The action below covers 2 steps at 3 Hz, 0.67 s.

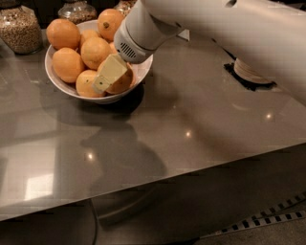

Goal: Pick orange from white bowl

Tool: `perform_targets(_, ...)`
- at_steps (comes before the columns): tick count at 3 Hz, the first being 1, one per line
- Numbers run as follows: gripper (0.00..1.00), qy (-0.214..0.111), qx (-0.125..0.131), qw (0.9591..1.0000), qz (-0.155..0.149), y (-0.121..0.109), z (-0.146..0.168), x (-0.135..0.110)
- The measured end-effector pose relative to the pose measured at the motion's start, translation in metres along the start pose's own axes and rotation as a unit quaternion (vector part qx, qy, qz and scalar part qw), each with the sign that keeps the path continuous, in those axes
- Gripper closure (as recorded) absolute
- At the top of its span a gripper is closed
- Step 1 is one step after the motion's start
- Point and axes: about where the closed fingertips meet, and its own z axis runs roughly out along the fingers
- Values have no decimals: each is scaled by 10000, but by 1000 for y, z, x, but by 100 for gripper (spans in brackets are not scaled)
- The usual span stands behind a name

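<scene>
The white bowl (61,88) stands at the back left of the grey counter and holds several oranges. My gripper (108,78) reaches down into the bowl's front right part from the upper right. It sits on the orange (124,84) lying against the bowl's near right wall and covers most of it. Other oranges lie to its left (67,64) and behind it (95,51). One at the back shows a dark stem dot (110,23). The orange rests in the bowl.
A glass jar of grains (19,28) stands left of the bowl and a second jar (76,9) behind it. A stack of small white dishes (249,72) on a dark mat sits at the right, partly hidden by my arm. The counter's front edge (153,184) runs across the lower view.
</scene>
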Motion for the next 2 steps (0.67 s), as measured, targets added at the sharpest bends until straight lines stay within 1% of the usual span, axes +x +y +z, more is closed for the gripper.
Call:
perform_targets(1,5,124,-91,9999,23,-1,12,7)
perform_targets(2,12,213,-191,9996,28,0,22,11)
